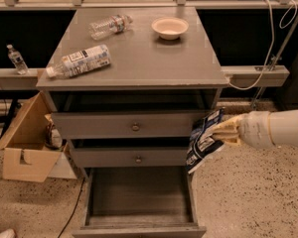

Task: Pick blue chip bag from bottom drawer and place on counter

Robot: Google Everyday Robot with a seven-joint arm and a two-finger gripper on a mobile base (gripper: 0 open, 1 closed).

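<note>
the gripper (pixel 222 133) pinches the blue chip bag (pixel 202 142) in the air just right of the cabinet, below the counter (pixel 149 63) and above the open bottom drawer (pixel 139 197). going up, the bag could snag the counter's overhang and slip free. counted: one bag, three drawers, two water bottles (pixel 79 62) on the counter, one bowl (pixel 170 27).

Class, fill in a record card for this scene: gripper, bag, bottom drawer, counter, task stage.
gripper: right of the knobbed drawers, shut on the blue chip bag
blue chip bag: in the air, beside the knobbed drawers
bottom drawer: pulled open, bag not in it
counter: two plastic bottles lying down, one bowl
task stage: bag lifted, not yet on counter
</note>
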